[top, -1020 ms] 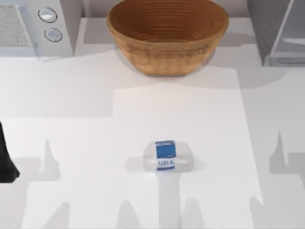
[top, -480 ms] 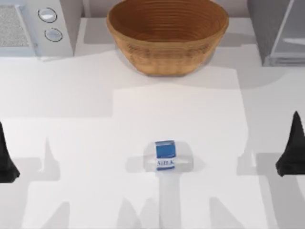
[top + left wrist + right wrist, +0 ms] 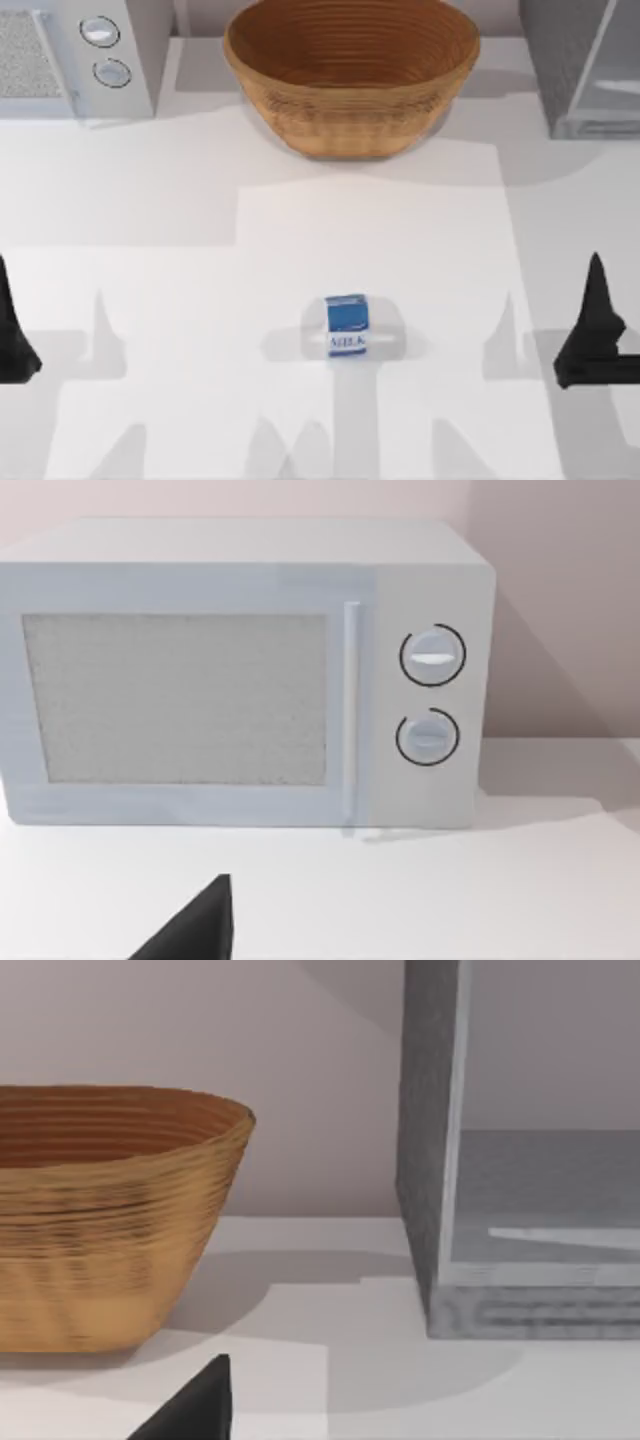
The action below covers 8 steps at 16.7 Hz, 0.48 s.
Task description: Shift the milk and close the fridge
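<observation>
The milk (image 3: 346,325), a small blue-and-white carton, stands upright on the white table (image 3: 180,200) near the middle front. The fridge (image 3: 545,60) is the grey cabinet at the back right. In the right wrist view its silver-framed, pale glassy front (image 3: 550,1190) faces the table. My right gripper (image 3: 596,305) hovers at the right side of the table, well to the right of the milk and in front of the fridge. My left gripper (image 3: 8,330) is parked at the left edge. Neither touches anything.
A large woven basket (image 3: 350,90) sits at the back centre, also seen to the side of the fridge (image 3: 100,1240). A white microwave with two round knobs (image 3: 130,60) stands at the back left and faces the left wrist camera (image 3: 200,700).
My right gripper has come into the top view from the right edge and moved leftward. The left gripper and the milk have stayed put.
</observation>
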Motion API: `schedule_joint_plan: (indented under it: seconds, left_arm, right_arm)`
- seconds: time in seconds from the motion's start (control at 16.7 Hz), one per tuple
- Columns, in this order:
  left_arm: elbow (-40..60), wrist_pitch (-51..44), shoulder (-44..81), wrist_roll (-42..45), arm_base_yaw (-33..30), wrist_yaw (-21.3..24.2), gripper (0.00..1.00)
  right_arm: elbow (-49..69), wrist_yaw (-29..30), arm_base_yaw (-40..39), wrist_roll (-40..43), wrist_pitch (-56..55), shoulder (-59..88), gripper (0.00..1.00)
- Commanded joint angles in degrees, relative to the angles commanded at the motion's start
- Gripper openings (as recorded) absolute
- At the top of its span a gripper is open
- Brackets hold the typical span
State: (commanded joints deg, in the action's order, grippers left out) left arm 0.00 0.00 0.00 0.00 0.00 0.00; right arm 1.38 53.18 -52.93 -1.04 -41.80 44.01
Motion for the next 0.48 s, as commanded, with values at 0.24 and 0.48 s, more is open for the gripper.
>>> schedule_joint_plan:
  seconds: [0.24, 0.48]
  left_arm:
    - [0.0, 0.0, 0.0, 0.0, 0.0, 0.0, 1.0]
    - [0.0, 0.0, 0.0, 0.0, 0.0, 0.0, 1.0]
  right_arm:
    - [1.2, 0.6, -0.4, 0.0, -1.7, 1.8, 1.0]
    - [6.6, 4.0, -2.9, 0.4, -10.3, 12.6, 1.0]
